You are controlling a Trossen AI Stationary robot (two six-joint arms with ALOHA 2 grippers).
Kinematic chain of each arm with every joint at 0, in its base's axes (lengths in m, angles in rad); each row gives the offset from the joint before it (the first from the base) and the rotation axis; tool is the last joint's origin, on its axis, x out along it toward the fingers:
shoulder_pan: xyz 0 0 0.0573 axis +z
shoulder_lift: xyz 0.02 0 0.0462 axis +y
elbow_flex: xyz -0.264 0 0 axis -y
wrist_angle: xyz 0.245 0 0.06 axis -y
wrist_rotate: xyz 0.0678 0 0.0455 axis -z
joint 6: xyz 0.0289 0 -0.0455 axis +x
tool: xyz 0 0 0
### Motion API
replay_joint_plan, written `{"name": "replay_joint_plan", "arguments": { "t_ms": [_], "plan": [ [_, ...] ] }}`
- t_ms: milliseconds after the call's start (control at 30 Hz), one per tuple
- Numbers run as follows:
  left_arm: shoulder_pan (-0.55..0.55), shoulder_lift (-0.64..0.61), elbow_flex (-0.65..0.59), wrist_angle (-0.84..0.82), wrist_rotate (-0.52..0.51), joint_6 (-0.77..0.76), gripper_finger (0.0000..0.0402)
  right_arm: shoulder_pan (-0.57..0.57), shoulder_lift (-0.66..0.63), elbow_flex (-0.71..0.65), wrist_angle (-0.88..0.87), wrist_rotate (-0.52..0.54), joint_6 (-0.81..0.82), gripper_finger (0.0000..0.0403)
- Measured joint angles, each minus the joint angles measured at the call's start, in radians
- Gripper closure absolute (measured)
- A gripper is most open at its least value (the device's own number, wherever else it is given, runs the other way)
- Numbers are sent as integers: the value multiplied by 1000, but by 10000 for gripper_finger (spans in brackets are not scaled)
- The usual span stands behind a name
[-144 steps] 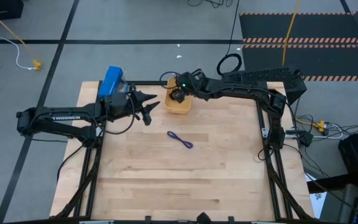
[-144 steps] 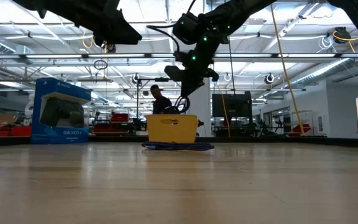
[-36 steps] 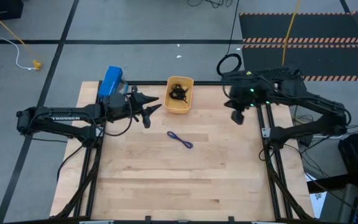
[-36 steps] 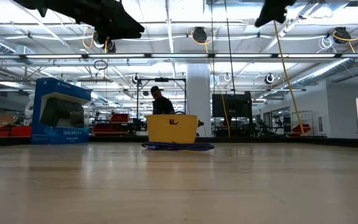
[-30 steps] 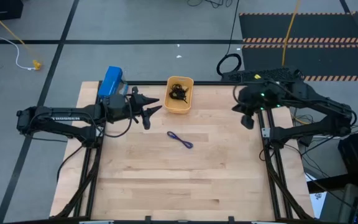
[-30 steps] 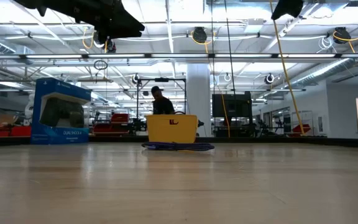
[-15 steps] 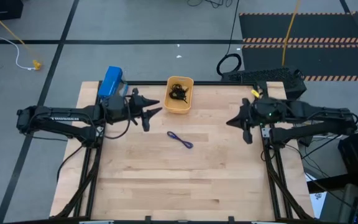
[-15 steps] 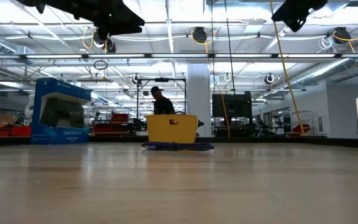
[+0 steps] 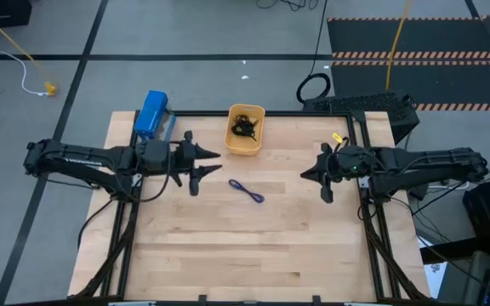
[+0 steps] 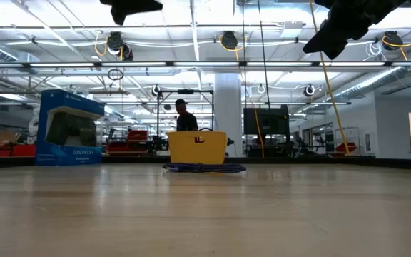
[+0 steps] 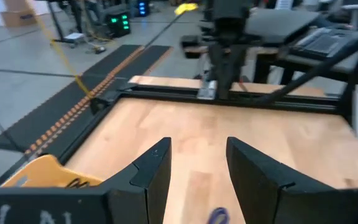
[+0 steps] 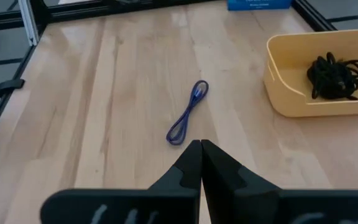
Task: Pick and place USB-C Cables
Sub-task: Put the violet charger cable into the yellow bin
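The blue-purple USB-C cable (image 9: 247,191) lies as a small folded loop on the table's middle, also seen in the right wrist view (image 12: 188,113). One black cable bundle sits in the orange tray (image 9: 245,143) near the far edge. My left gripper (image 9: 213,163) hovers open, left of the blue-purple cable and above the table. My right gripper (image 12: 201,149) is shut and empty; it hangs to the cable's right (image 9: 306,175), pointing toward it.
A blue box (image 9: 151,112) stands at the table's far left corner, close to the left arm. A thick black cord ring (image 9: 314,87) lies beyond the far edge. Bare wood stretches across the near half of the table (image 9: 253,255).
My right gripper has swung from the tray out to the right and toward the near edge and risen, turning to point left at the blue-purple cable. My left gripper has shifted a little toward the near edge and risen. The cables and tray have stayed put.
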Motion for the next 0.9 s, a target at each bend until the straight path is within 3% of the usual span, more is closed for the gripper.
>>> {"name": "replay_joint_plan", "arguments": {
  "t_ms": [600, 900],
  "plan": [
    [-184, 5, 26, -20, -154, -32, 245, 0, 32, 51, -27, -1, -62, 403],
    [-221, 50, 47, -53, -161, -48, 245, 0, 95, 66, -40, -4, -93, 403]
  ]
}}
